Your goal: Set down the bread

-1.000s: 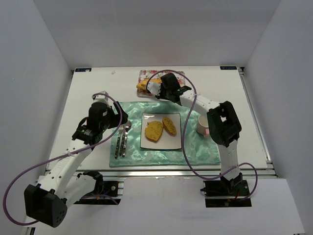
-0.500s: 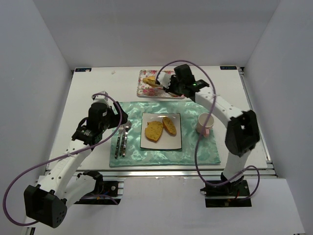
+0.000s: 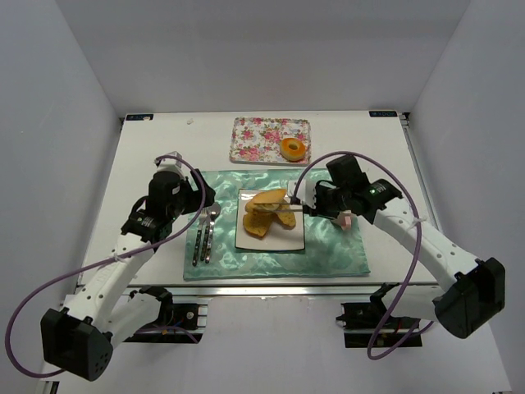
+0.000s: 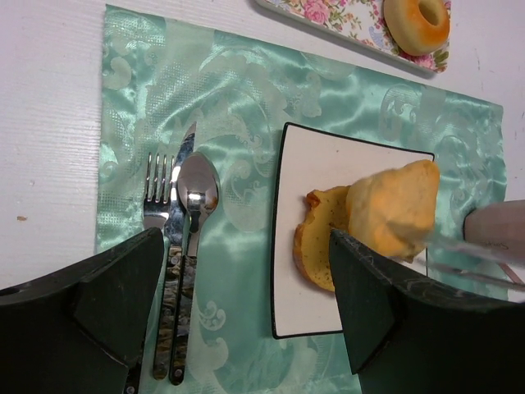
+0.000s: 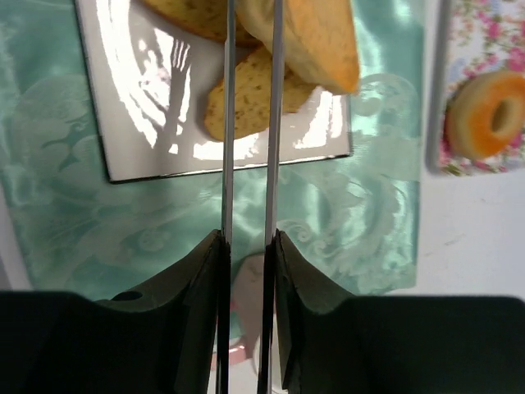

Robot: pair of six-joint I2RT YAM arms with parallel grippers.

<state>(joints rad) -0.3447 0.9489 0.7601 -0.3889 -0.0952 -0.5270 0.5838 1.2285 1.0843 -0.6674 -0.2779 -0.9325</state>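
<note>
On a white tabletop [image 3: 148,164], the right end effector [image 3: 284,207] pinches a golden toasted bread slice [image 3: 267,197] just above the white square plate [image 3: 292,239].

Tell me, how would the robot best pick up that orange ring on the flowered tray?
Probably from straight above. The orange ring lies flat on the flowered tray, hole facing up, so a tool could drop one finger into the hole and one outside, pinching the ring's wall. It sits near the tray's right end in the top view, so the left side looks freest.
</note>
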